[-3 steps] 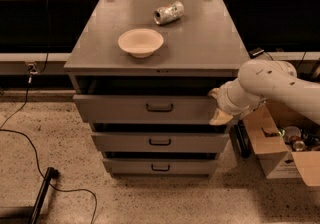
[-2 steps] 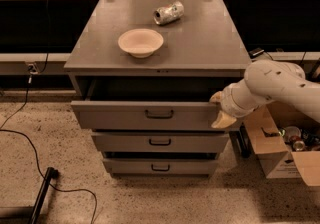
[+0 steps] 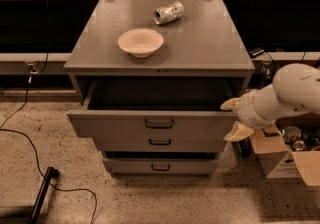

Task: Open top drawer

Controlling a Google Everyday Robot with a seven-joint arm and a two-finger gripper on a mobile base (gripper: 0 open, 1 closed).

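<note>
The grey cabinet (image 3: 210,48) has three drawers. The top drawer (image 3: 110,123) is pulled out well past the two lower ones, its dark box open to view, with a small black bar handle (image 3: 159,123) at centre. My gripper (image 3: 234,118) is at the right end of the drawer's front. One pale finger (image 3: 230,104) lies at the front's top edge and the other (image 3: 239,132) at its bottom edge, and the gripper is opening. My white arm (image 3: 290,93) comes in from the right.
A cream bowl (image 3: 140,42) and a crushed can (image 3: 168,12) lie on the cabinet top. The middle drawer (image 3: 200,143) and bottom drawer (image 3: 125,165) are shut. A cardboard box (image 3: 277,158) of clutter stands on the floor at right; a black cable (image 3: 30,143) and a black bar (image 3: 42,193) lie at left.
The top drawer has slid further out toward the camera, and my gripper has moved with it at the drawer's right end.
</note>
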